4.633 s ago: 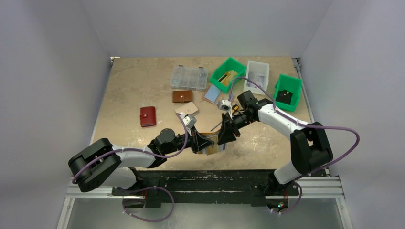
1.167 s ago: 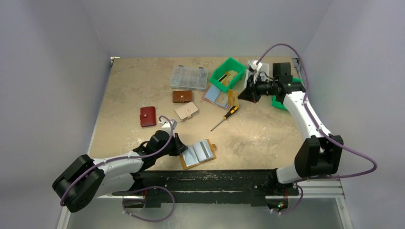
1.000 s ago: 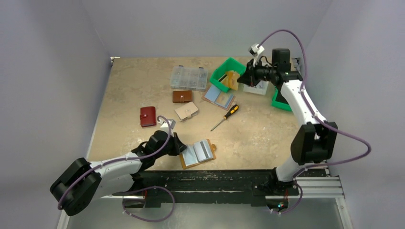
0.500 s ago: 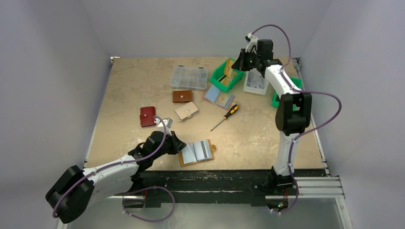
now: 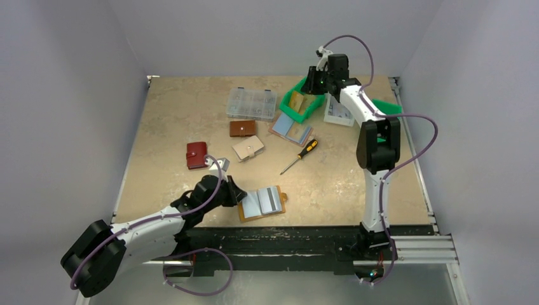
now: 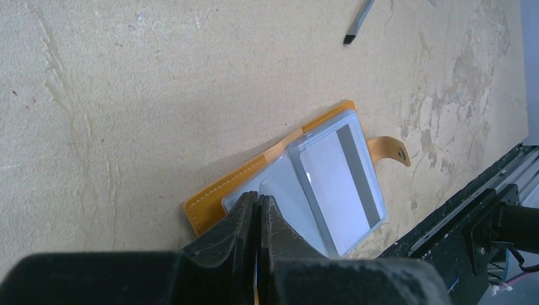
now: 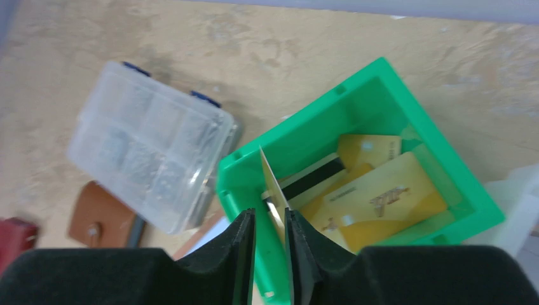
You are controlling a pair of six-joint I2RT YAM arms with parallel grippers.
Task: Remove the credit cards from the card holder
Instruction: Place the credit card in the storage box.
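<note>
The mustard card holder (image 5: 277, 209) lies open near the table's front edge, a pale blue credit card (image 6: 337, 184) with a grey stripe showing in its clear slot. My left gripper (image 5: 236, 194) is shut on the holder's left edge (image 6: 210, 202), its tips (image 6: 259, 202) pressed together. At the far side my right gripper (image 5: 310, 86) hangs over the green bin (image 7: 305, 117). Its jaws (image 7: 269, 219) stand slightly apart, and a cream card (image 7: 270, 184) stands edge-on between them, loose by the right finger. Yellow cards (image 7: 381, 197) lie in the bin.
A clear compartment box (image 5: 252, 103) sits left of the green bin (image 5: 287, 109). A brown wallet (image 5: 242, 128), beige wallet (image 5: 248, 147) and red wallet (image 5: 196, 155) lie mid-left. A screwdriver (image 5: 300, 155), a blue-topped stack (image 5: 291, 130), a white bin (image 5: 337, 111) and another green bin (image 5: 388, 106) are nearby.
My right arm swung back with the card until it was over the green bin, and its jaws have parted. The left gripper has stayed shut at the holder.
</note>
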